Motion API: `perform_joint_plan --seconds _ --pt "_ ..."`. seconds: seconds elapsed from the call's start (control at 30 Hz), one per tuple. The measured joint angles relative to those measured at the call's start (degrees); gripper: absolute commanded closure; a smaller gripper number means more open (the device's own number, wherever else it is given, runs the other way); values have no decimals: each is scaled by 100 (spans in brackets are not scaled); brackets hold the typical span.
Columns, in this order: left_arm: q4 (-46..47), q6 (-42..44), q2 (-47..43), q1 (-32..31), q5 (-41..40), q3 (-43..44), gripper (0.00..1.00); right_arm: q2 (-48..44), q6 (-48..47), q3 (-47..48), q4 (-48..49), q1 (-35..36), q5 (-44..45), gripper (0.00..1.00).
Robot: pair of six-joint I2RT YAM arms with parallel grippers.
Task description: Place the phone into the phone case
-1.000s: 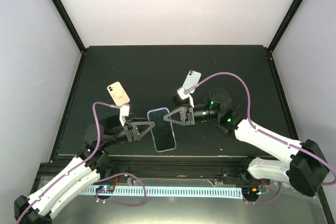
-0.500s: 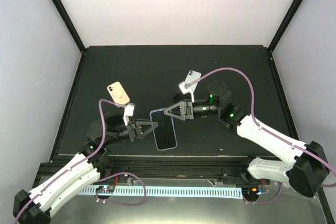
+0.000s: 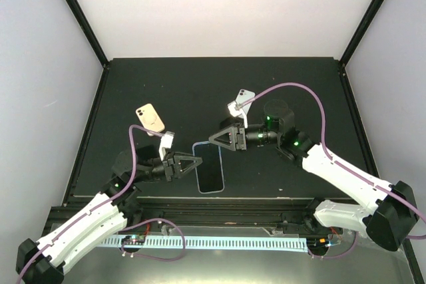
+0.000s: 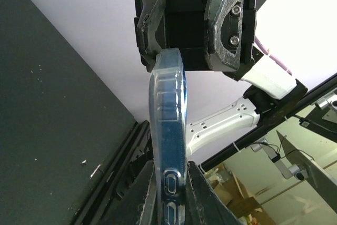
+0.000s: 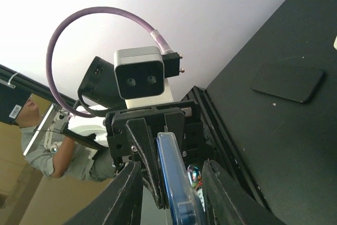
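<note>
Clamping blue-cased phone with closed left gripper; straddling its far end with right gripper, jaws parted.

The phone case is translucent blue, its face dark; beyond the black left gripper a pale gold phone; beyond the right gripper a white phone; table matte black; cables purple.

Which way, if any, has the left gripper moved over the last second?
Yes: the left gripper moved slightly rightward, away from the gold phone, shutting on the blue-cased phone.
</note>
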Motion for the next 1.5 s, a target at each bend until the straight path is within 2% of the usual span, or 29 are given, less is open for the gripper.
perform_joint_plan --seconds 0.27,0.33,0.47,0.53,0.63,0.77,0.8,1.03,1.13,1.17,1.2,1.33,1.5 --pt "-302 83 -15 -7 -68 42 98 72 -319 42 -341 0 -105 62" --pt "-398 101 -48 -7 -101 42 98 98 -411 42 -435 0 -125 68" --pt "-498 136 -57 -20 -122 74 98 101 -612 46 -636 -11 -109 88" --pt "-533 138 -61 -22 -144 85 99 98 -699 52 -686 -22 -98 93" --pt "-579 133 -61 -24 -153 109 98 68 -835 52 -697 -31 -133 99" --pt "-855 232 -48 -42 -223 258 98 59 -922 55 -680 -37 -109 99" --pt "-905 258 -44 -44 -247 280 99 59 -929 55 -680 -39 -92 96" --pt "-1259 492 20 -44 -691 376 98 57 -1005 66 -942 -48 337 39" --pt "-1602 654 175 -33 -1095 409 98 7 -1047 74 -1178 -114 715 20" --pt "-1985 835 420 -4 -1427 560 98 -122 -1088 72 -1412 -173 1115 4" --pt "-2004 848 424 -2 -1443 564 98 -129 -1093 72 -1421 -177 1139 1" --pt "-2479 1130 1014 254 -1676 1040 98 -319 -1198 74 -1738 -219 1620 0" --pt "-2555 1421 2188 994 -1652 1696 98 -505 -1353 107 -2120 -223 2103 0"
